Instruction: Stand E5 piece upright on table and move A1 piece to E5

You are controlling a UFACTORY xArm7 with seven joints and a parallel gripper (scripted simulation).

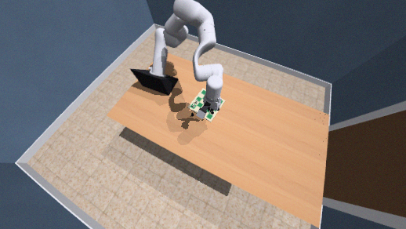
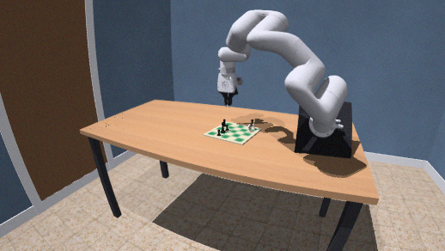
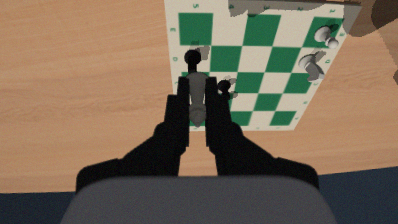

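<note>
The green and cream chessboard (image 3: 260, 65) lies on the wooden table; it also shows in the exterior view (image 2: 232, 132) and the top view (image 1: 207, 104). My gripper (image 3: 197, 92) is shut on a pale grey chess piece (image 3: 197, 95) and holds it high above the board's edge, as the exterior view shows (image 2: 227, 100). Below it in the wrist view stand two black pieces (image 3: 192, 57) (image 3: 224, 86) near the board's left side. Two pale pieces (image 3: 322, 34) (image 3: 310, 65) are at the board's right edge. The square letters are too small to read.
The arm's black base block (image 2: 323, 133) stands on the table to the right of the board. The arm's shadow (image 2: 262, 122) falls across the board's far corner.
</note>
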